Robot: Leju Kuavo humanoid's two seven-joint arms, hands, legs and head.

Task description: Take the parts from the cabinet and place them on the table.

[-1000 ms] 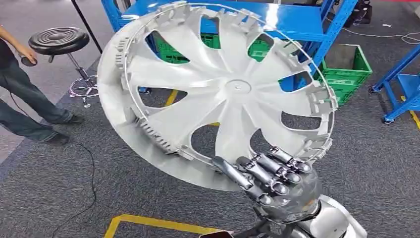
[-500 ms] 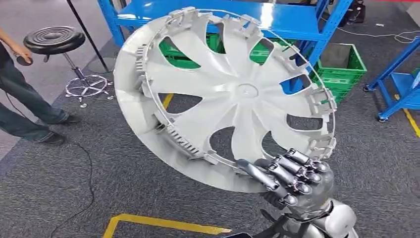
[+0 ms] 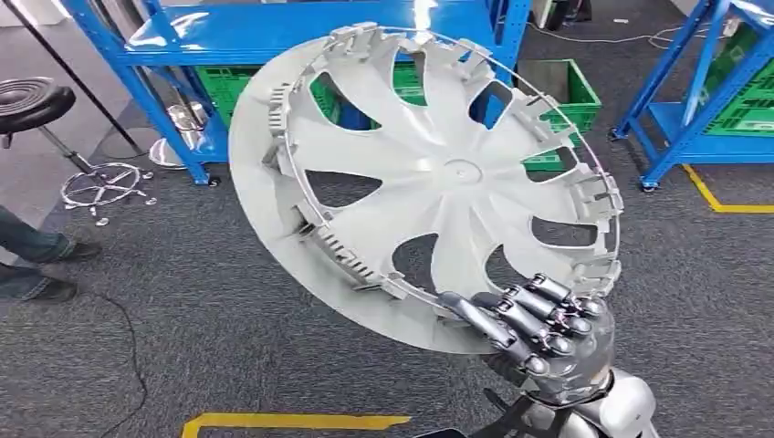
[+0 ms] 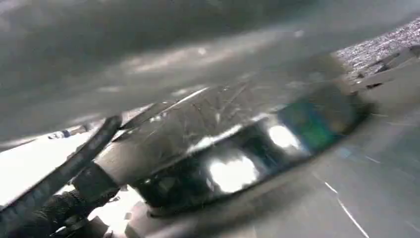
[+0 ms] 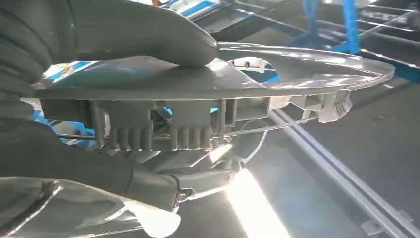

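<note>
From the head view, the robot's right hand (image 3: 538,333) is gripping a big silver-white wheel cover (image 3: 429,182) by its lower rim, fingers (image 3: 511,319) curling over the edge onto the inner face, and it is holding the part up in the air, tilted, with the ribbed back side and its wire ring facing the camera. The cover is hanging well above the dark grey carpet floor (image 3: 183,310), not resting on anything. Behind it a blue metal rack (image 3: 274,36) is standing with green crates (image 3: 557,100) tucked underneath, and a second blue rack (image 3: 694,100) is sitting off to the right with more green crates on it. A black round stool (image 3: 32,105) is standing at the left, just beyond a person's legs and shoes (image 3: 36,265) at the frame edge, and yellow floor tape (image 3: 292,422) is running along the bottom. In the left wrist view everything is smeared and blurred; a shiny curved metal surface (image 4: 223,148) is catching glare close to the lens, and I cannot tell how the left hand is lying. In the right wrist view, the thick grey thumb (image 5: 148,29) is pressing down on the smooth face of the wheel cover (image 5: 277,69) while the darker fingers (image 5: 74,163) are wrapping under the rim, clamping the edge with its clips and wire ring between them, with blue rack frames (image 5: 346,25) showing beyond.
</note>
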